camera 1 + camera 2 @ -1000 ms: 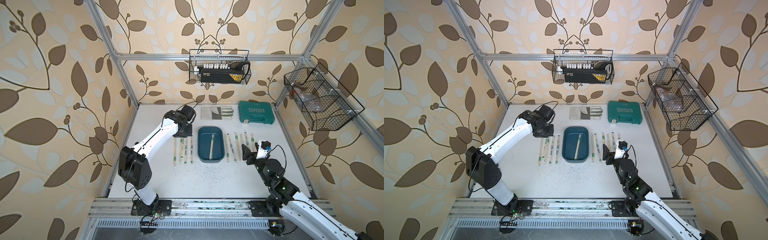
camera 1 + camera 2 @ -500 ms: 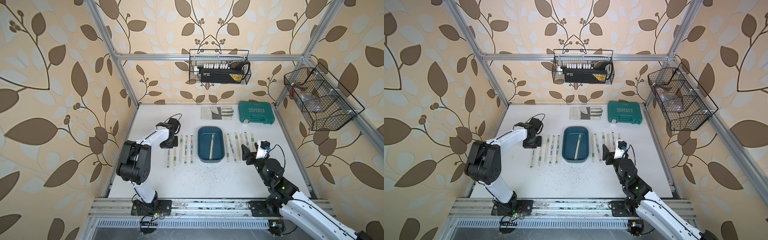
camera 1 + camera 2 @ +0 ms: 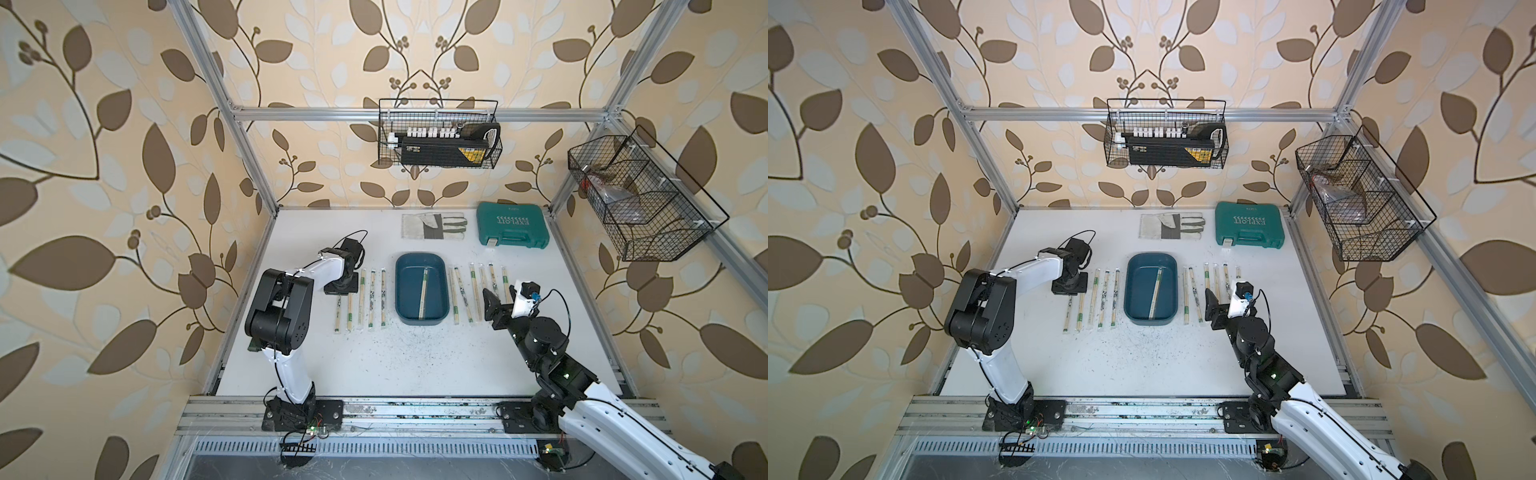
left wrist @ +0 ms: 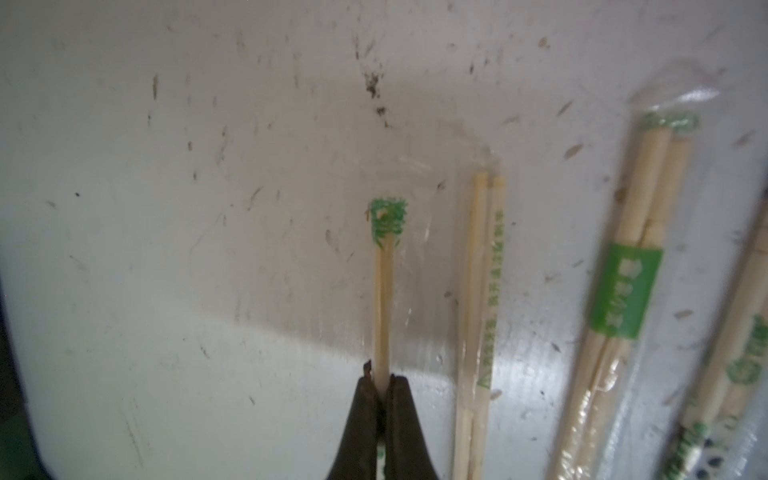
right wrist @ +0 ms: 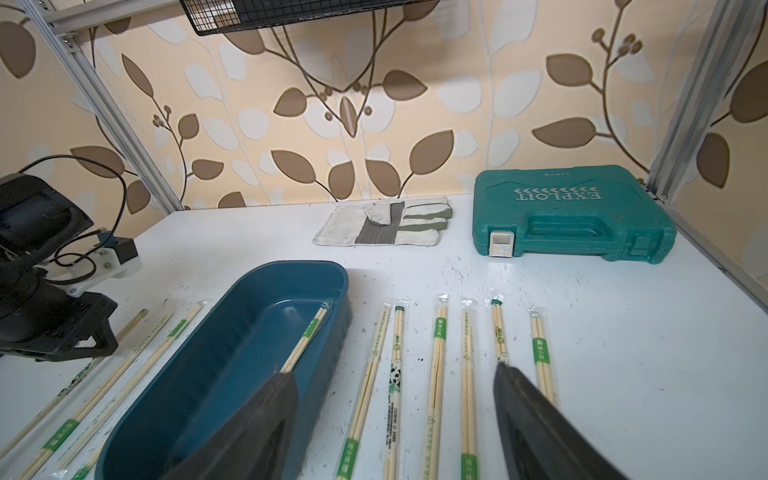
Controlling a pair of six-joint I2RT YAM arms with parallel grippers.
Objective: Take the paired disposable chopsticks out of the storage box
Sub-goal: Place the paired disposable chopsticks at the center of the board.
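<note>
The dark teal storage box (image 3: 409, 286) (image 3: 1138, 291) (image 5: 232, 353) stands mid-table with one pair of chopsticks (image 3: 424, 291) (image 3: 1156, 291) (image 5: 309, 336) lying inside. Several sleeved pairs lie in a row left of the box (image 3: 372, 297) and several more on its right (image 3: 473, 291) (image 5: 436, 353). My left gripper (image 3: 340, 286) (image 4: 382, 378) is shut on a green-printed pair (image 4: 384, 282) (image 3: 338, 311) at the outer left end of the left row, low over the table. The right gripper (image 3: 494, 305) (image 5: 395, 374) hangs open above the right row, holding nothing.
A work glove (image 3: 434, 226) and a green tool case (image 3: 511, 226) lie at the back of the table. Black wire baskets hang on the back wall (image 3: 438, 135) and the right wall (image 3: 640, 199). The folded left arm (image 3: 278, 307) stands along the left edge.
My left gripper has carried its pair from beside the box's far left corner out to the left end of the row, and the arm has folded back. The right arm is still.
</note>
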